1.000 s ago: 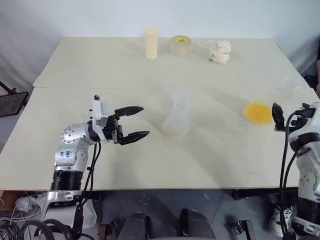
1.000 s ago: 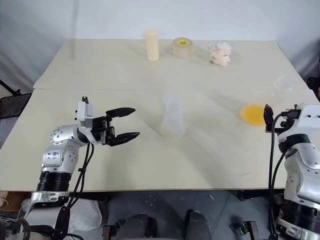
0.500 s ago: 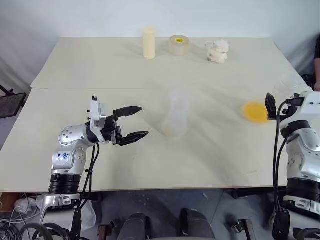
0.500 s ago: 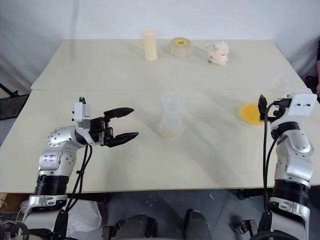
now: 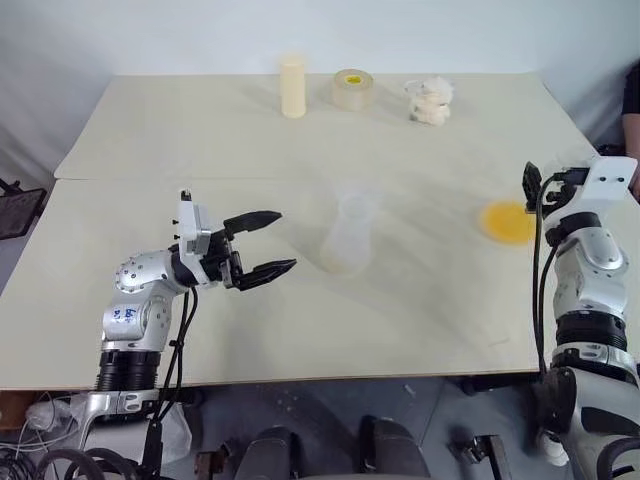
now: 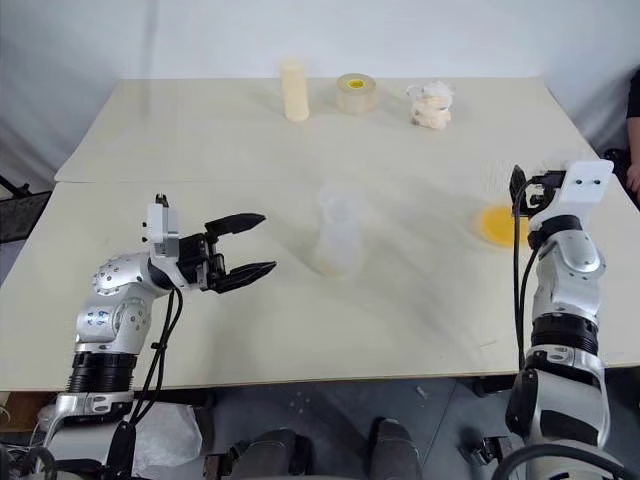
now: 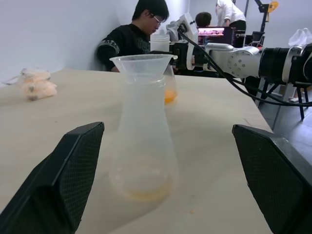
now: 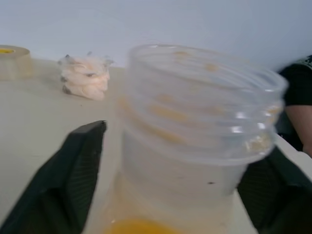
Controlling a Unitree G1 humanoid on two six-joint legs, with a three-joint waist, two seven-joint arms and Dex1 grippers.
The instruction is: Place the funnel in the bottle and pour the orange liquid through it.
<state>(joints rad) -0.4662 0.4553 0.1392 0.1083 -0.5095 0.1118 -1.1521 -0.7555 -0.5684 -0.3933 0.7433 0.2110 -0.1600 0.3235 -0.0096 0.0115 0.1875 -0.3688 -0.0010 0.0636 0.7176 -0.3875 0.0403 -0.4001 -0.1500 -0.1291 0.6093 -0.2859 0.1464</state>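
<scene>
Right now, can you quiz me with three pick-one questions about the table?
1. Where is the funnel? A in the bottle's mouth; B in a gripper; C lying on its side.
2. How many things stand along the table's far edge? A two; B three; C five.
3. How is the left gripper? A open, empty; B shut on the bottle; C shut on the funnel.
Answers: 1 A, it sits upright in the bottle. 2 B, cream cylinder, tape roll, white wad. 3 A, its fingers stand apart around nothing.

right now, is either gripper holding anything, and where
Left gripper is open, holding nothing. Right gripper flanks the clear jar just below its ridged rim; whether it grips cannot be told.
</scene>
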